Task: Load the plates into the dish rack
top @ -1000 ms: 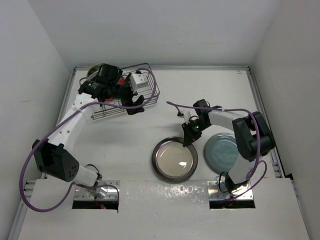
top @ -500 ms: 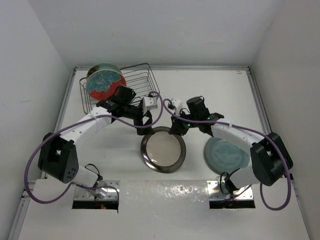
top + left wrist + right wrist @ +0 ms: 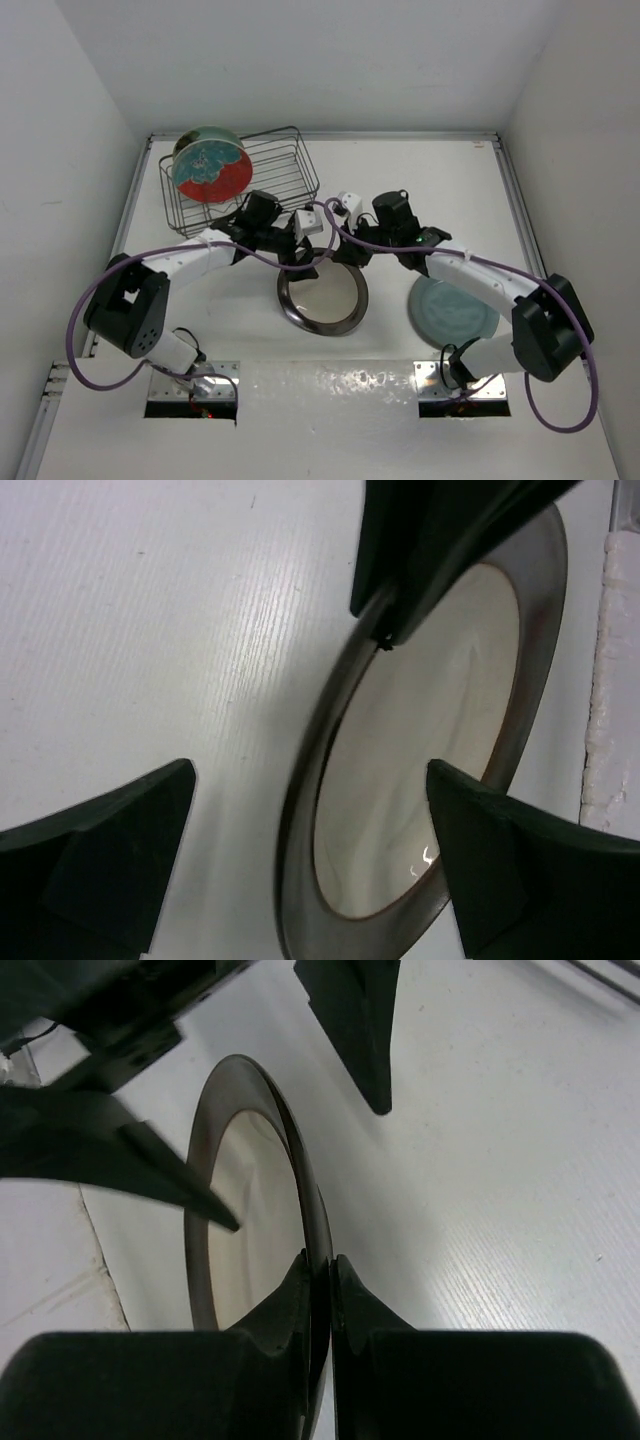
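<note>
Cream in the well and dark brown at the rim, the held plate [image 3: 322, 300] sits between the two sets of fingers. It is tilted, its face showing from above and its wider span running left to right. The right fingers [image 3: 300, 1295] are clamped together on its far rim. The left fingers [image 3: 120, 840] stand wide apart, one either side of that rim; contact cannot be told.

Beyond and left of the left fingers is the dish rack [image 3: 290, 165]. A red floral plate [image 3: 210, 170] stands on edge at its left end, with a pale green plate [image 3: 190, 140] just behind. Right of the right fingers, a blue-teal plate [image 3: 452, 305] lies flat on the worktop [image 3: 400, 180].
</note>
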Available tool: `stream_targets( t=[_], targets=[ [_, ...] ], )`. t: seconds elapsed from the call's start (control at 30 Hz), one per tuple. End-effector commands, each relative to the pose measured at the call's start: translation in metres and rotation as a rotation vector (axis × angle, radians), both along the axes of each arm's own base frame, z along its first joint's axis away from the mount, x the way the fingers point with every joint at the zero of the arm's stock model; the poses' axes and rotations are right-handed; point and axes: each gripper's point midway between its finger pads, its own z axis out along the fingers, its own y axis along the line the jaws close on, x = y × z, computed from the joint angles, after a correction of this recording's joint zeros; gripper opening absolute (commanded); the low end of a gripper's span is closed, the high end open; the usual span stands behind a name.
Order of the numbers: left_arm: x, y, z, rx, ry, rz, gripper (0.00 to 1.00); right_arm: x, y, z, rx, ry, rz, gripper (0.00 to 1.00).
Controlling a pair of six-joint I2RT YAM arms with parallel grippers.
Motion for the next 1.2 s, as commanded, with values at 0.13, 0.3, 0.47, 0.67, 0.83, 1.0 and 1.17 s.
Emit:
stream_targets(
  t=[0.13,0.3,0.47,0.67,0.83,1.0,1.17],
  targets=[
    [0.003,-0.011,0.022,-0.044,-0.066,-0.101,0.11,0.011,0.011,0.073,0.163,-0.209,-0.01,0.0],
    [0.011,-0.008,0.047,-0.007,-0.095,-0.091,0.0,0.015,0.002,0.067,0.123,-0.22,-0.051,0.0],
    [0.045,0.003,0.108,0.092,-0.25,-0.026,0.0,0.028,-0.017,0.08,0.065,-0.316,-0.147,0.7],
    [0.084,0.032,0.216,0.155,-0.599,0.0,0.0,0.048,-0.049,0.114,0.026,-0.478,-0.271,0.99],
    [0.112,0.085,0.256,0.292,-0.708,0.093,0.0,0.051,-0.072,0.133,0.043,-0.503,-0.311,0.99],
    [0.141,0.136,0.275,0.414,-0.799,0.229,0.0,0.069,-0.086,0.139,0.051,-0.49,-0.343,0.99],
    [0.184,0.203,0.291,0.416,-0.827,0.368,0.0,0.087,-0.076,0.135,0.038,-0.469,-0.305,0.99]
  ],
)
